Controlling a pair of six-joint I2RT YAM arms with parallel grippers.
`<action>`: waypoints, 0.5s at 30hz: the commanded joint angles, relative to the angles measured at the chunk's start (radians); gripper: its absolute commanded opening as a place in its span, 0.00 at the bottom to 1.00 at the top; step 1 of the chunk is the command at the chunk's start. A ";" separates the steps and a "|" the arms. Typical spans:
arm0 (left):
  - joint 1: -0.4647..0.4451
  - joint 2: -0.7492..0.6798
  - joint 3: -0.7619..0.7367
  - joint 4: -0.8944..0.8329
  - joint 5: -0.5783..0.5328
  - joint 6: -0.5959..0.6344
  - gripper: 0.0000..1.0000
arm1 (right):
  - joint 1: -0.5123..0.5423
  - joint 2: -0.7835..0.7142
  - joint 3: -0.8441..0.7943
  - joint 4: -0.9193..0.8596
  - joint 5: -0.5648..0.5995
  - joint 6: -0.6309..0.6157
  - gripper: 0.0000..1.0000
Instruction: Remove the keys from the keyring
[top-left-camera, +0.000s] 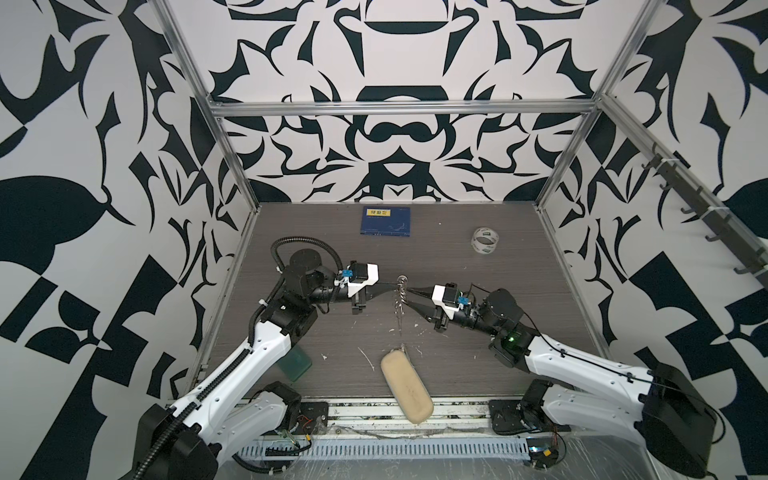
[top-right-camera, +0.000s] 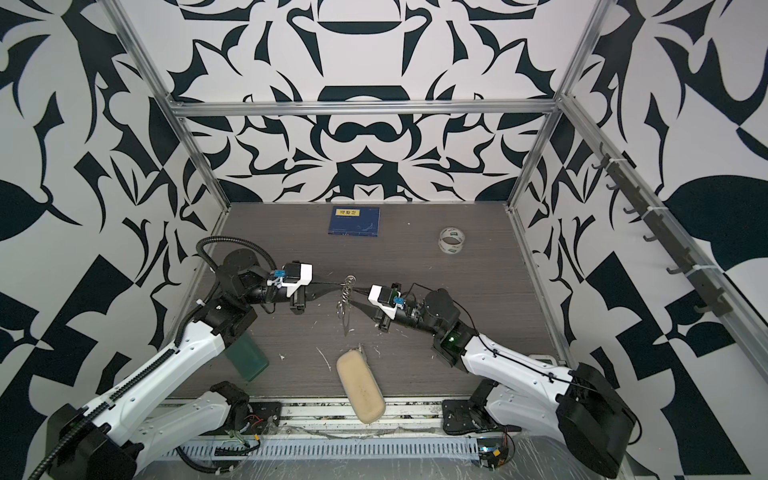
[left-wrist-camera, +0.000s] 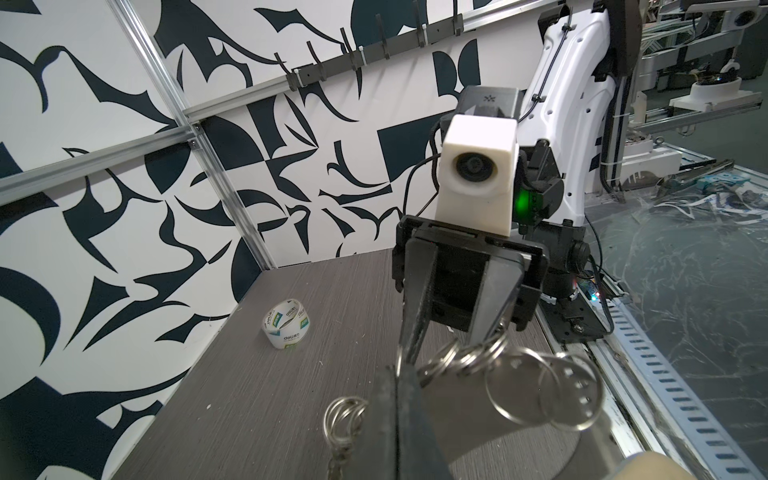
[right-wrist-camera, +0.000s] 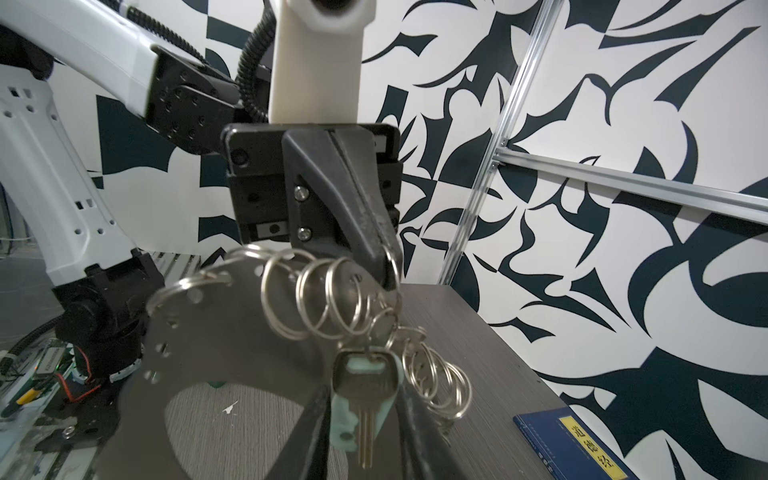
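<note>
We see the keyring (top-left-camera: 401, 293) lifted off the table (top-left-camera: 478, 332). It hangs in the air over the middle of the table, between the two arms.

The left pincer (top-left-camera: 395, 284) is fully closed and pinches one thin wire ring of the keyring at its very tip. The right wrist view shows this well: the black fingers (right-wrist-camera: 365, 232) are pressed together and the ring is caught at their end. From that ring a bunch of silvery rings and a short chain hangs down. In the same view one key (right-wrist-camera: 362, 388) hangs low in the bunch, its blade pointing down and its head in a pale greenish cover.

The right pincer (left-wrist-camera: 444, 345) comes from the opposite side and is partly open. Its two fingers stand on either side of the hanging rings and the key, but we cannot tell whether they touch them.

On the table, well apart from the keyring, lie a blue book (top-left-camera: 385, 221) at the far edge and a roll of tape (top-left-camera: 485, 240) to the right of it. A beige case (top-left-camera: 407, 382) lies at the near edge, with white flecks (top-left-camera: 365, 357) near it.
</note>
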 joint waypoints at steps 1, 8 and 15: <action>0.003 -0.012 0.010 0.040 0.018 -0.010 0.00 | 0.007 0.002 0.052 0.072 -0.011 0.010 0.30; 0.003 -0.001 0.009 0.042 0.025 -0.011 0.00 | 0.006 0.008 0.061 0.073 -0.011 0.004 0.28; 0.003 0.003 0.013 0.039 0.027 -0.015 0.00 | 0.006 0.018 0.076 0.072 -0.018 -0.003 0.27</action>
